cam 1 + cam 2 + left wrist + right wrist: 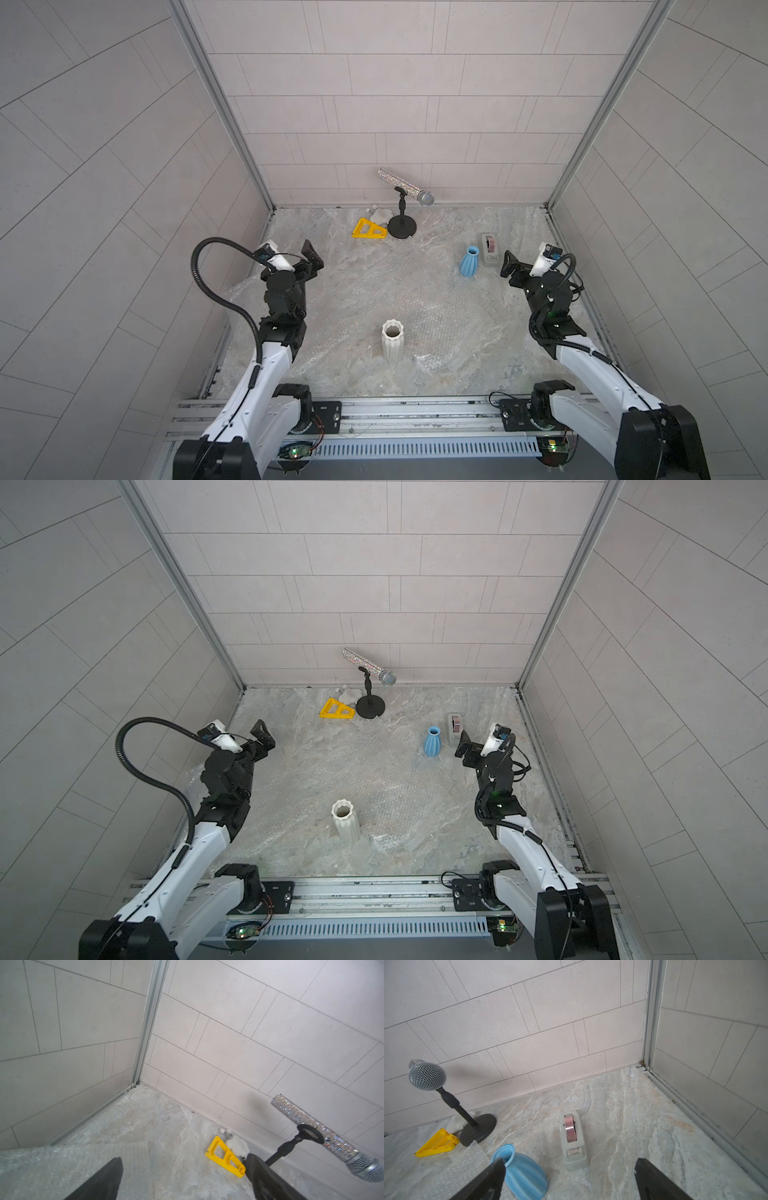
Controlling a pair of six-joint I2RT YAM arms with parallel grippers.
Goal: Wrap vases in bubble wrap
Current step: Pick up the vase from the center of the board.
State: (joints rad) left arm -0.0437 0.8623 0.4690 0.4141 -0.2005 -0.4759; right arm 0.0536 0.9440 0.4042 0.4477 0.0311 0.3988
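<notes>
Nearest the lens in both top views runs the aluminium rail (395, 411) on which the two arms are mounted. Beyond it the white vase (392, 340) (345, 820) stands upright with its scalloped mouth open to the camera. It is between the two arms and much nearer the rail than both pincers, and it appears to stand on the bubble wrap (399, 299) that is spread over the marbled table (436, 232). The left pincer (312, 257) (264, 737) is raised with its jaws wide apart and nothing between them. In the left wrist view (185, 1158) an edge of the wrap (62, 1159) lies beneath one finger, while ahead of the other are a yellow triangular frame (225, 1157), a white fluffy thing (238, 1145) and the glittery microphone (315, 1128) on its black stand. The right pincer (512, 270) (463, 744) is likewise spread wide and holds nothing. The blue vase (469, 262) (525, 1174) stands upright just beside it on the side facing the left arm. In the right wrist view (570, 1161) one finger hides part of that vase's neck, though the two do not seem to touch. A corner of the wrap (467, 1163) reaches the vase's foot, but whether the vase stands on it I cannot tell. Straight ahead of the open right jaws sits a grey tape dispenser (573, 1140) (490, 249) holding a pinkish roll. Any lettering on it is too small to read.
</notes>
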